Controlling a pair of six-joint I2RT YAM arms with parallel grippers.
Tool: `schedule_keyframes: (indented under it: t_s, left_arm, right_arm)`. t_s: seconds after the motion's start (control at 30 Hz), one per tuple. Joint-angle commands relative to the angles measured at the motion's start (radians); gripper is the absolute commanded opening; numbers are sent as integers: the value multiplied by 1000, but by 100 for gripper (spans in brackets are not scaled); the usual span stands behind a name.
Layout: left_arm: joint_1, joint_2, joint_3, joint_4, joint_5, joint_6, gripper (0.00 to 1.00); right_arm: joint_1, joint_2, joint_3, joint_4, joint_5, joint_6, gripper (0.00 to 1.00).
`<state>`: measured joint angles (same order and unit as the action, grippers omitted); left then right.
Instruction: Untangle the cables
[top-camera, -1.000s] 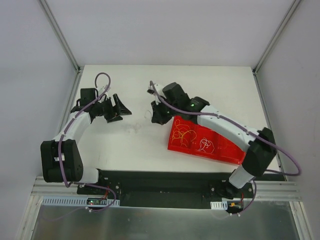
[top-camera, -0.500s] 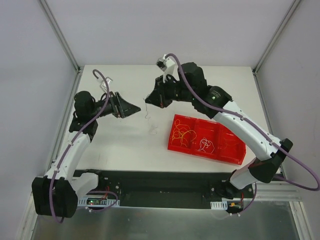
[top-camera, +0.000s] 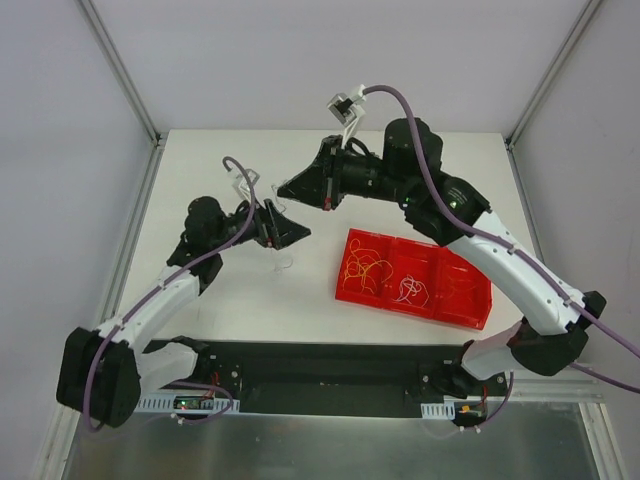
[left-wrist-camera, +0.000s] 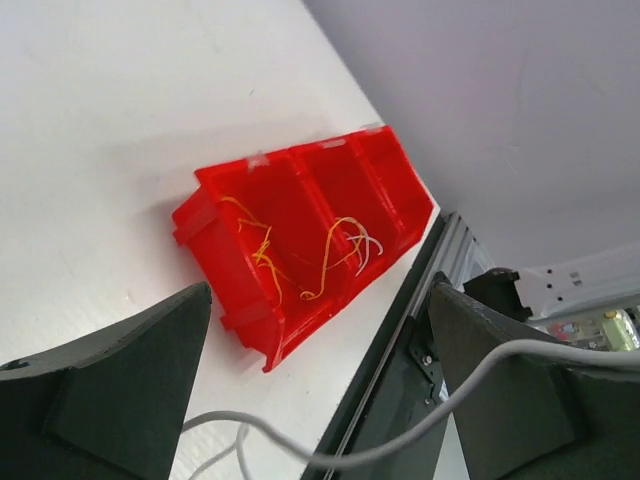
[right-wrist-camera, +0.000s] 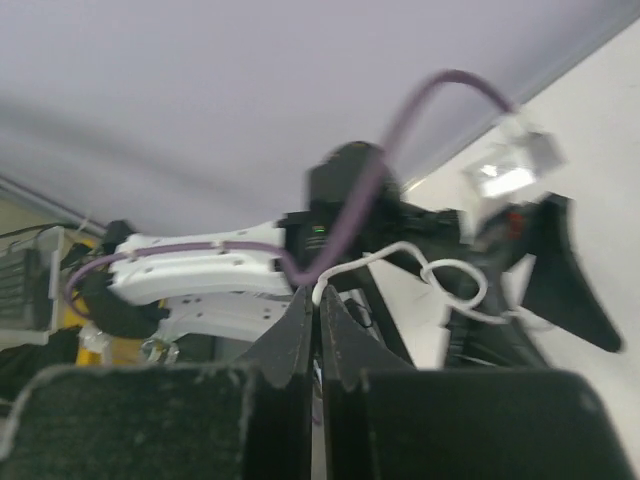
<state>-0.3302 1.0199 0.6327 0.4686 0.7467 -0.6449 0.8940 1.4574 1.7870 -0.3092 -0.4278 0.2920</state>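
Top external, left gripper (top-camera: 295, 224) spread, now nearer right gripper (top-camera: 283, 188) pinching white cable (left-wrist-camera: 520, 347).

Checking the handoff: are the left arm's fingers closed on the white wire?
No, the left wrist view shows the left fingers wide apart, with the white wire crossing the open gap between them.

Top view was sharp and evenly lit, with diffuse light from overhead and only faint soft shadows on the white table (top-camera: 300, 300). Left wrist view was bright. Its red bin (left-wrist-camera: 240, 320) was crisp, while the left gripper's fingers (left-wrist-camera: 100, 390) were dark and soft (too close). Right wrist view was dimmer and partly blurred. The white wire (right-wrist-camera: 445, 272) was smeared near the left gripper and the white clip (right-wrist-camera: 510, 170) blown out.
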Motion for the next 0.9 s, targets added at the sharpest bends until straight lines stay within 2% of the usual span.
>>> schedule_keyframes:
  t_s: [0.0, 0.07, 0.1, 0.2, 0.23, 0.3, 0.37, 0.47, 0.73, 0.87]
  left_arm:
    - [-27, 127, 12, 71, -58, -51, 88]
    - [-30, 175, -2, 71, -82, -64, 81]
    - [-29, 186, -8, 32, -145, -70, 77]
    - [-7, 255, 33, -221, -324, -91, 61]
    - [15, 294, 44, -263, -320, -107, 57]
    - [69, 354, 33, -242, -226, -157, 53]
    - [111, 385, 6, -196, -172, -197, 52]
    - [148, 376, -16, -192, -164, -196, 52]
    - [203, 240, -10, -344, -191, -121, 53]
    - [221, 148, 19, -418, -205, -87, 58]
  right_arm:
    - [62, -92, 40, 108, -32, 67, 0]
    - [91, -130, 19, 116, -25, 65, 0]
    - [100, -147, 9, 116, -19, 67, 0]
    - [121, -204, -8, 114, -6, 59, 0]
    - [126, -221, -11, 111, -3, 58, 0]
    - [128, -252, -8, 101, 6, 52, 0]
    - [126, -270, 9, 67, 18, 30, 0]
    - [126, -295, 34, 22, 55, -11, 0]
    - [126, -309, -17, 1, 113, -59, 0]
    - [128, -269, 8, -25, 118, -68, 0]
